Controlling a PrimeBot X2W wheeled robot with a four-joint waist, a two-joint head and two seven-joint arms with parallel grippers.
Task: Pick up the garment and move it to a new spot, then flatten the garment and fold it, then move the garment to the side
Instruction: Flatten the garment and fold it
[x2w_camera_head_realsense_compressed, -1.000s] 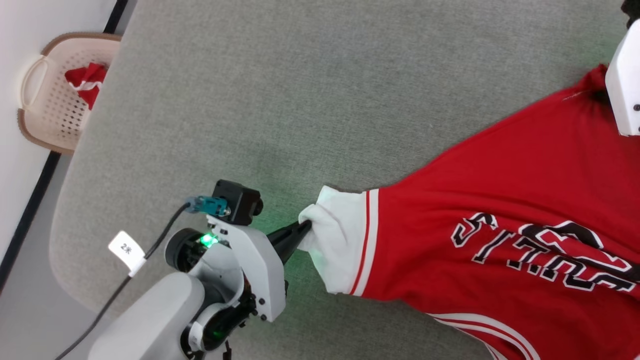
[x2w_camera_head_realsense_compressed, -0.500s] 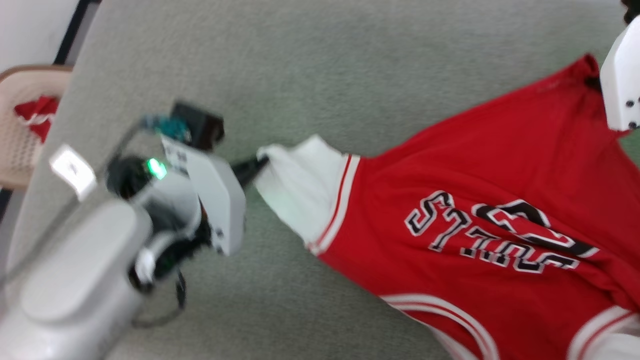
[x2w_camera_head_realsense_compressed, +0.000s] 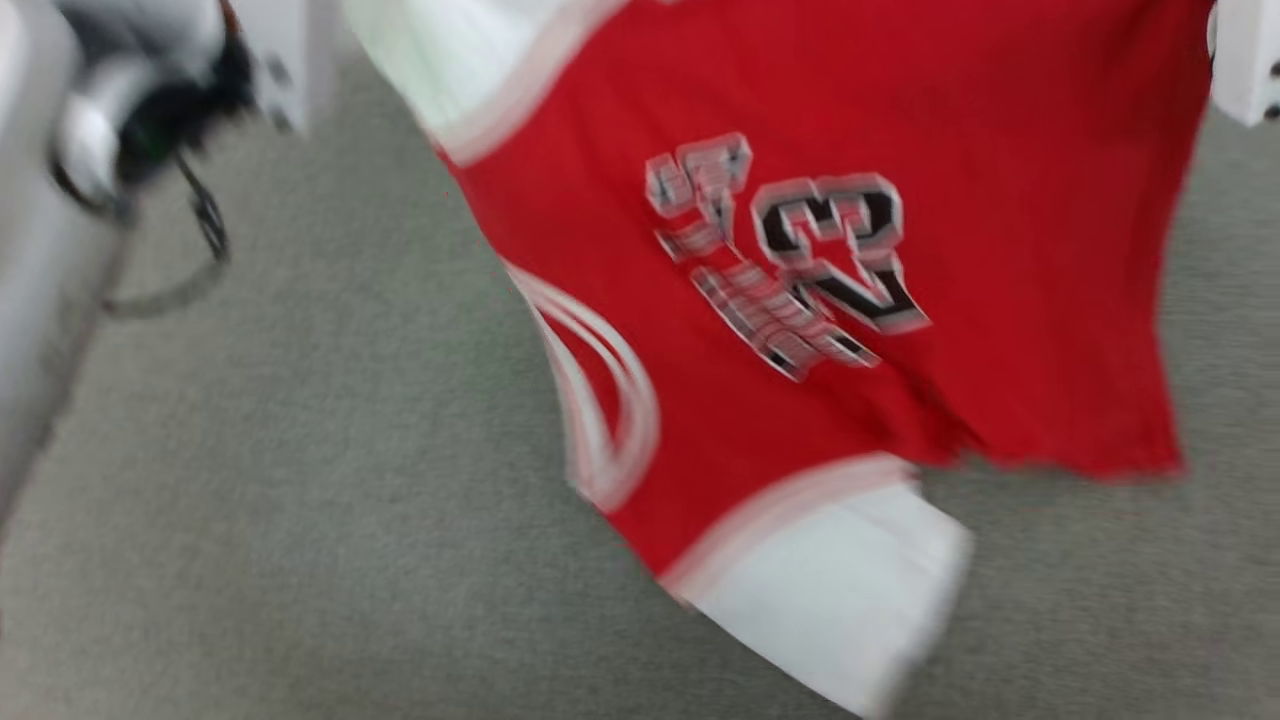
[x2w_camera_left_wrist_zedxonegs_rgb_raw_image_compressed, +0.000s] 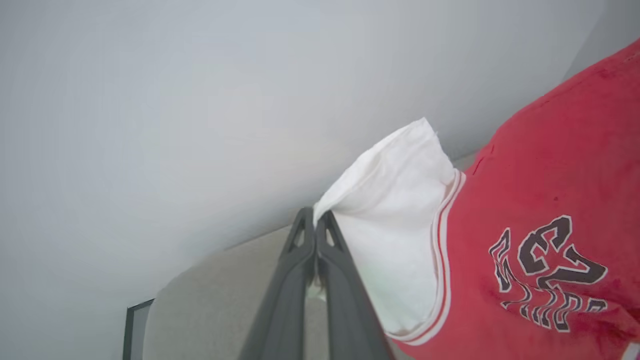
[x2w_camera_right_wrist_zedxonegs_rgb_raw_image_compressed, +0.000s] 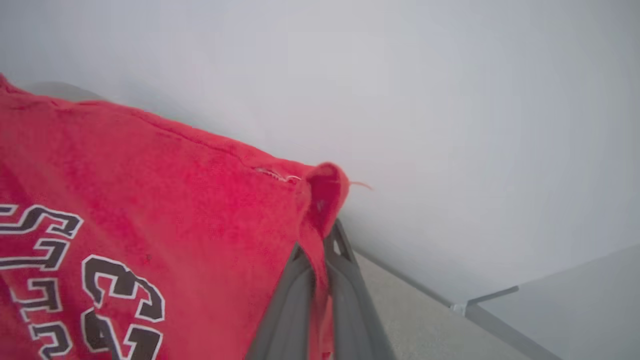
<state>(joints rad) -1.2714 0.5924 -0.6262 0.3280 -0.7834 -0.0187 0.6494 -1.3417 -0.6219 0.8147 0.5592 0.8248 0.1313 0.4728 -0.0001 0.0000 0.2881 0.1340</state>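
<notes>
The garment (x2w_camera_head_realsense_compressed: 1000, 250), a red shirt with white sleeves and black white-outlined lettering, hangs spread above the grey surface, blurred in the head view. One white sleeve (x2w_camera_head_realsense_compressed: 850, 600) dangles at the bottom. My left gripper (x2w_camera_left_wrist_zedxonegs_rgb_raw_image_compressed: 315, 217) is shut on the other white sleeve (x2w_camera_left_wrist_zedxonegs_rgb_raw_image_compressed: 395, 240), and its arm (x2w_camera_head_realsense_compressed: 130, 120) shows at the top left of the head view. My right gripper (x2w_camera_right_wrist_zedxonegs_rgb_raw_image_compressed: 320, 240) is shut on a red corner of the garment (x2w_camera_right_wrist_zedxonegs_rgb_raw_image_compressed: 320, 190). A white piece of the right arm (x2w_camera_head_realsense_compressed: 1245, 60) shows at the top right of the head view.
The grey padded surface (x2w_camera_head_realsense_compressed: 300, 500) lies under the hanging shirt. A pale wall (x2w_camera_left_wrist_zedxonegs_rgb_raw_image_compressed: 200, 100) stands behind it in both wrist views, and a dark edge strip (x2w_camera_left_wrist_zedxonegs_rgb_raw_image_compressed: 132, 330) runs beside the surface at the lower left of the left wrist view.
The garment lay stretched on the grey surface; now it hangs lifted between both arms. The left arm has gone up and left, and the head view has shifted and blurred.
</notes>
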